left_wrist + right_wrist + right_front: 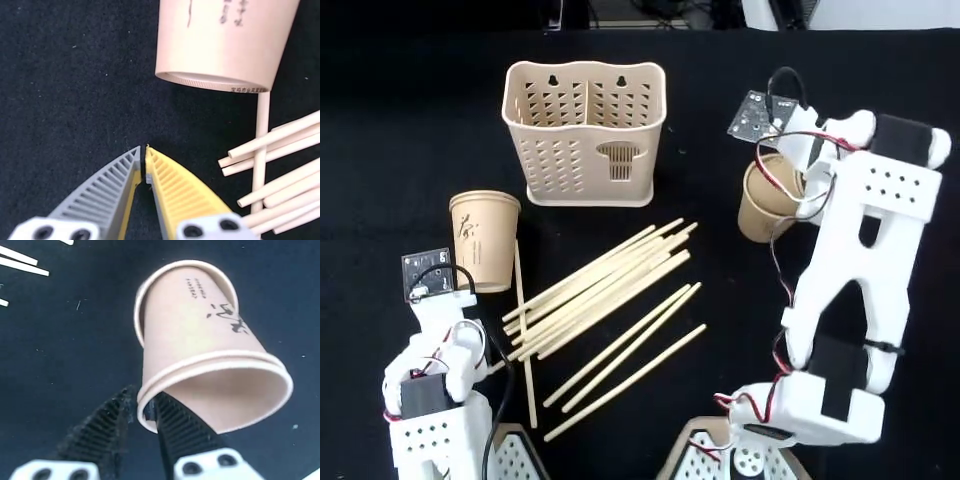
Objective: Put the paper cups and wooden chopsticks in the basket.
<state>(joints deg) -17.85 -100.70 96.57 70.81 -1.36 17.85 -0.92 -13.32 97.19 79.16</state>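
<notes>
Because a cup bound for the basket is easiest to release from above, the right gripper (145, 407) takes the tan paper cup with black brush markings (200, 340) by its mouth. Its two black fingers are closed on the rolled rim, one against the outer wall and one seemingly just inside. That grip leaves the cup's body tilted, its narrow end in the mouth of another paper cup, off to the right of the cream perforated plastic basket (585, 130) and apart from it. The rim looks doubled, so this may be two cups nested; I cannot tell for certain.

The left gripper (145, 152) rests low over the black cloth-covered bench (400, 120), its grey and yellow fingers pressed together at the tips with nothing between them. It sits just short of the left tan paper cup (225, 40), whose narrow base faces it. I judge that a sensible waiting spot for taking that cup later. This cup is on the bench, left of and nearer than the basket, well apart from the held one.

Pale wooden chopsticks (610, 290) lie loose in a fan across the middle of the bench in front of the basket, and one thin stick passes the left cup's base. The basket stands upright with two compartments. As far as I can judge, none of the items is in it yet, so the task looks barely started.
</notes>
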